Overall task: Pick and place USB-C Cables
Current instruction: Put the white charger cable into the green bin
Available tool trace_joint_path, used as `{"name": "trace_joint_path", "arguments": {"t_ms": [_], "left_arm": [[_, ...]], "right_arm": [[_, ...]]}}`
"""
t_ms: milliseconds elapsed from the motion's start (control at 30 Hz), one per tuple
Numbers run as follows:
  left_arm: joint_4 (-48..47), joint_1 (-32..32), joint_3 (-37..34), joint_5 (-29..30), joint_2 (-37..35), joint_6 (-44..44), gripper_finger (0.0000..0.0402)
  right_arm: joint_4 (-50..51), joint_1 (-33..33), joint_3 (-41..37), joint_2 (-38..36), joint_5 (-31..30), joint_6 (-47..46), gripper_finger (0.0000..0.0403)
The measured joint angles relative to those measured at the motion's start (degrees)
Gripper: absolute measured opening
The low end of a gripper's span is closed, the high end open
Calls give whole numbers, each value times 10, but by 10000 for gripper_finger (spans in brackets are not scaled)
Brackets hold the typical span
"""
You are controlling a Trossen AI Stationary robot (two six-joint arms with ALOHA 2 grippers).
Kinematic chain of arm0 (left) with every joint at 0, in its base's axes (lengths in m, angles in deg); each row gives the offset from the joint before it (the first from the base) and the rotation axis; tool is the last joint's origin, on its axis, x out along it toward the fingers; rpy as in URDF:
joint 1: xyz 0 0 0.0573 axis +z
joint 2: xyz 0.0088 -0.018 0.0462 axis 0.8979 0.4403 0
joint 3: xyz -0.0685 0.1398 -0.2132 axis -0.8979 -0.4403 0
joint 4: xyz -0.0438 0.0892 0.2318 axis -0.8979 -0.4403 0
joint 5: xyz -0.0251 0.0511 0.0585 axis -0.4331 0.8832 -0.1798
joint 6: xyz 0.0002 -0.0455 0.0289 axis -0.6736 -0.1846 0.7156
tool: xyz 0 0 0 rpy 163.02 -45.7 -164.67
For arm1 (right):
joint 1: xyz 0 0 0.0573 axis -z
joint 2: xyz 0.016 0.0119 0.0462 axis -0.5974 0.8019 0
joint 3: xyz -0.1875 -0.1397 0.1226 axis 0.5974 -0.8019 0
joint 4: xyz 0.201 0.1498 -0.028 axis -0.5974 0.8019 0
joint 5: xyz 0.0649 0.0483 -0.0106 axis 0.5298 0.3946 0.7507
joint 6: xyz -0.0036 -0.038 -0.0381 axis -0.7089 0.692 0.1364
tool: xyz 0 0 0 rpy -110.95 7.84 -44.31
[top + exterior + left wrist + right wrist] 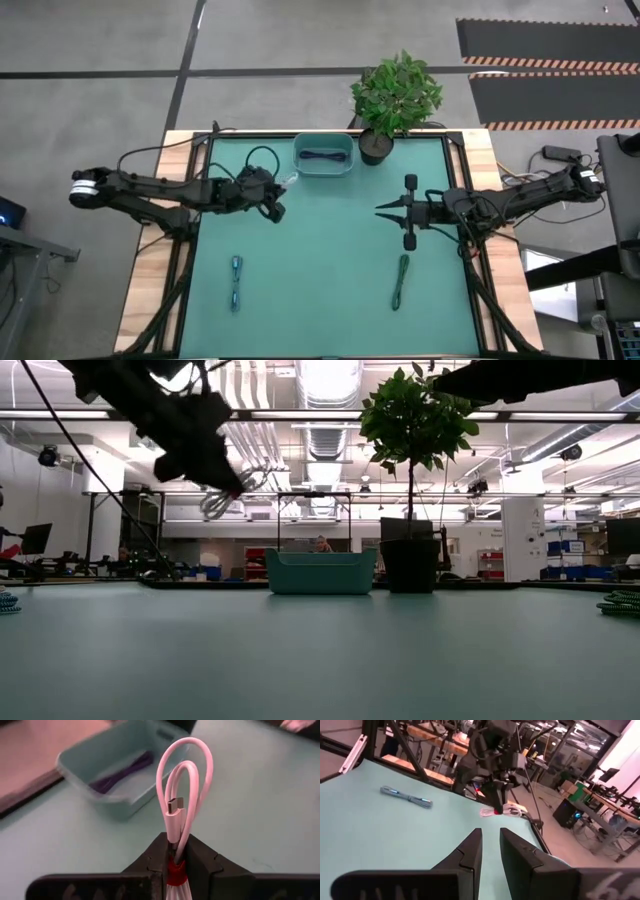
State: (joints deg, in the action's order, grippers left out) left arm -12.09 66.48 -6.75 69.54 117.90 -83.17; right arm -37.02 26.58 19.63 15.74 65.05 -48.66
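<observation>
My left gripper is shut on a white USB-C cable bundle with a red tie, above the table and just left of the teal bin. In the low view the cable hangs clear of the table. A dark blue cable lies in the bin. A blue cable lies flat on the mat at near left. A green cable lies flat at near right. My right gripper is empty above the mat's right half, pointing left, its fingers a narrow gap apart. My left gripper pinches the white bundle between its two fingers at the red tie. The looped end and a USB-C plug stick out past the fingertips. The fingers slant down toward the bin. The bundle is lifted clear of the table.
A potted plant stands at the far edge, right of the bin. Bare green mat lies between the two cables on the table. Wooden boards and dark rails border the mat.
</observation>
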Motion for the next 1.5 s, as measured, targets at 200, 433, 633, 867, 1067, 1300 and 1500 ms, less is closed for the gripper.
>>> {"name": "trace_joint_path", "arguments": {"t_ms": [200, 433, 633, 867, 1067, 1300, 1500], "left_arm": [[95, -12, 0, -4, 0, 48, 27], [151, -17, 0, -6, 0, 75, 27], [169, -22, 3, -7, 4, 79, 27], [167, -39, 53, -8, 48, 114, 27], [165, -39, 105, -9, 99, 164, 27], [102, -36, 186, -9, 159, 217, 27], [18, -17, 259, -9, 212, 278, 27]], "right_arm": [[0, 0, -2, -6, 28, 1, 59], [-1, 0, -3, -7, 54, 13, 59], [-17, 0, -8, -16, 76, 21, 59], [-46, 0, -38, -47, 75, 29, 59], [-45, 0, -54, -83, 72, 14, 59], [-48, 0, -70, -109, 70, 10, 59], [-51, 0, -71, -115, 70, 10, 59]]}}
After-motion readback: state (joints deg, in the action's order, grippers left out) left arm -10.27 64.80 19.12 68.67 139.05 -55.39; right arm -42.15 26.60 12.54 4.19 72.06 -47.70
